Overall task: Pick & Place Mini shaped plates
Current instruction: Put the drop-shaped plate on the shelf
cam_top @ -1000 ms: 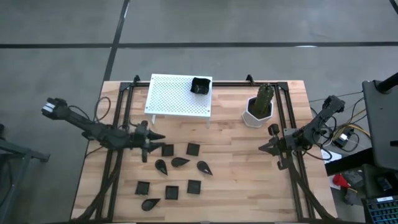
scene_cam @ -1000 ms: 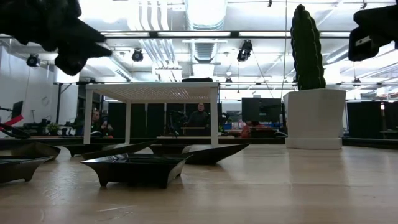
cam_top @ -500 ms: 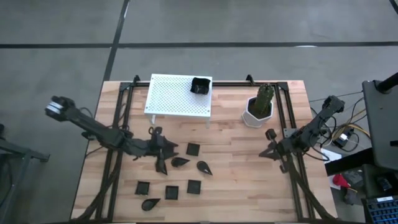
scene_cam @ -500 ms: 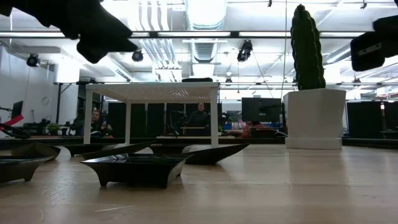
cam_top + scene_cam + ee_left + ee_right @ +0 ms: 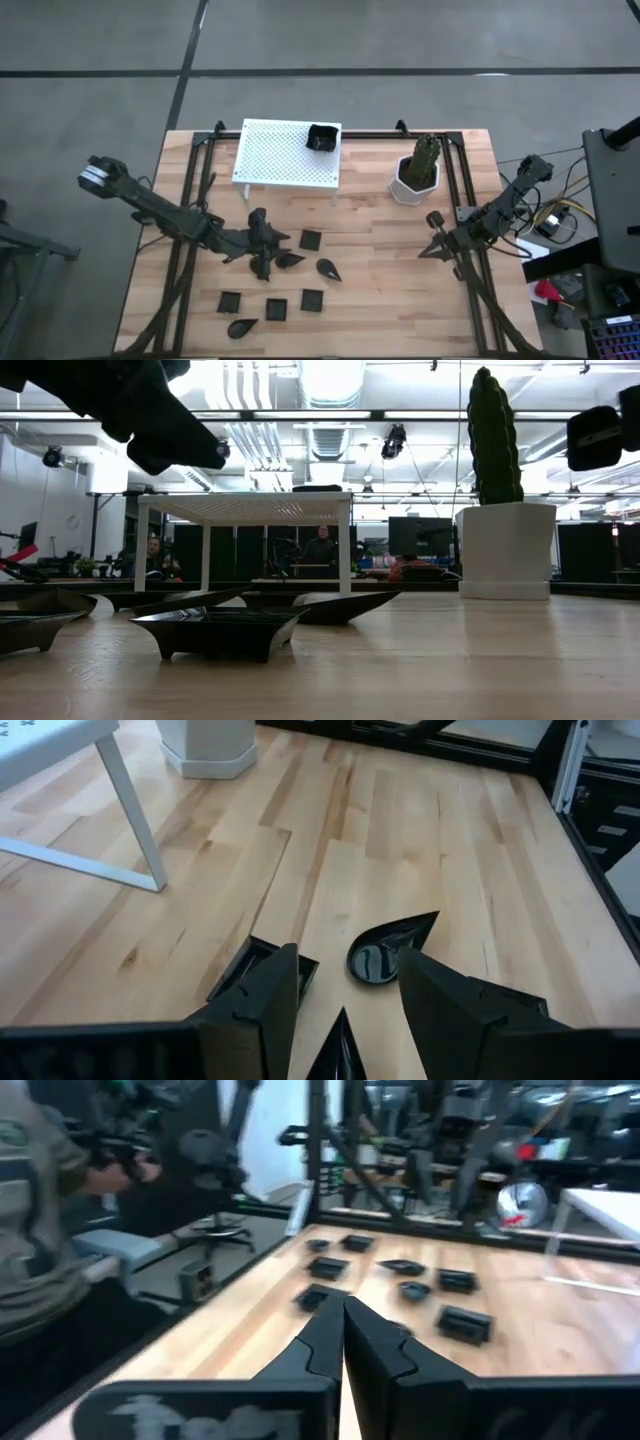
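Black plates (image 5: pixel 311 240) lie around the left gripper (image 5: pixel 272 248); one sits on the rack (image 5: pixel 288 152). Its wrist view shows fingers (image 5: pixel 262 995) partly open, a teardrop plate (image 5: pixel 385 948) just ahead: I'd centre it before closing. Right gripper (image 5: pixel 343 1320) waits pinched shut, empty.

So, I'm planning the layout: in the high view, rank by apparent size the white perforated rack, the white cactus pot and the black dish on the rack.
1. White perforated rack
2. White cactus pot
3. Black raised-rim dish on the rack's corner
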`<action>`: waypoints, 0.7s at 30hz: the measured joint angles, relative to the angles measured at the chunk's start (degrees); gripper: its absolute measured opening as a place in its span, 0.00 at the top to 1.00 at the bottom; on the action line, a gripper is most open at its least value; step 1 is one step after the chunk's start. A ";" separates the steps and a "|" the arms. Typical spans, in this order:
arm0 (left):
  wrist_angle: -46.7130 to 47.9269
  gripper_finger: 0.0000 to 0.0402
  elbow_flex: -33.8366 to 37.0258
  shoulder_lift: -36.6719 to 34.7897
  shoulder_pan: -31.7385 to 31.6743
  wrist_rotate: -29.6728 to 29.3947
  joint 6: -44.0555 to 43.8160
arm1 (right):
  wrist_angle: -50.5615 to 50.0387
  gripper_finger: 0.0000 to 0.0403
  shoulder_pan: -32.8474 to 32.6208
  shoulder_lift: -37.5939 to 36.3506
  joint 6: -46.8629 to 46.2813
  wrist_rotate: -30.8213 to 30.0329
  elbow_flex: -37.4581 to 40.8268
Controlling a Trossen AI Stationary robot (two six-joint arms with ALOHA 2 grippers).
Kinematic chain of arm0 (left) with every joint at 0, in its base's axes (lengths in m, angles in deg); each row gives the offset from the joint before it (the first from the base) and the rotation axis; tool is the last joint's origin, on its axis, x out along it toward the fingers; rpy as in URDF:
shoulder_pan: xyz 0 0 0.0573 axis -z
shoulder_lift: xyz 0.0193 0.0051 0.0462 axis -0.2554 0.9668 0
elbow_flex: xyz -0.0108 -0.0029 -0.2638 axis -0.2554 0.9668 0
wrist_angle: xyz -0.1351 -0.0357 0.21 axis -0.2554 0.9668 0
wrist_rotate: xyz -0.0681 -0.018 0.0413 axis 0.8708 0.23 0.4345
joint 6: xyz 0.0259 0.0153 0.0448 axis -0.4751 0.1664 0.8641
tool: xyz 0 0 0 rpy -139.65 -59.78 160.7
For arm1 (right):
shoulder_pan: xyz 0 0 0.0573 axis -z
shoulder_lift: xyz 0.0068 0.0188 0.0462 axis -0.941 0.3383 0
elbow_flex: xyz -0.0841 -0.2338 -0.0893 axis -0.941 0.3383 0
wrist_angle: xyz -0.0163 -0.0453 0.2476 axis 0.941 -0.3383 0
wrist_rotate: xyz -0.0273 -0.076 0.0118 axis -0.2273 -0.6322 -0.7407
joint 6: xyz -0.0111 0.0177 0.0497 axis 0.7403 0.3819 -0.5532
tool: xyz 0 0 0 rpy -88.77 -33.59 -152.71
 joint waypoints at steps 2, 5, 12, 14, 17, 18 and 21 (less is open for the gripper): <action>0.06 0.59 0.00 0.00 0.00 0.08 -0.07 | 0.09 0.98 0.00 0.04 0.24 -1.34 0.00; 0.71 0.59 0.00 0.01 0.04 1.21 -0.88 | 0.16 0.98 0.00 0.45 0.29 -1.95 0.00; 3.84 0.60 0.02 0.68 0.99 4.97 -3.61 | 0.14 0.98 0.00 0.52 0.22 -1.95 0.00; 3.90 0.60 0.02 1.90 0.99 4.69 -5.74 | 0.15 0.98 0.00 0.52 0.29 -1.95 0.00; 3.93 0.62 0.02 4.68 1.70 4.62 -5.99 | 0.15 0.98 0.00 0.52 0.20 -1.97 0.00; 4.00 0.63 -0.04 5.78 2.15 4.80 -5.87 | 0.15 0.98 0.00 0.54 0.28 -1.97 0.00; 4.28 0.65 -1.66 9.22 4.49 3.82 -4.02 | 0.15 0.98 0.00 0.54 0.15 -1.99 0.00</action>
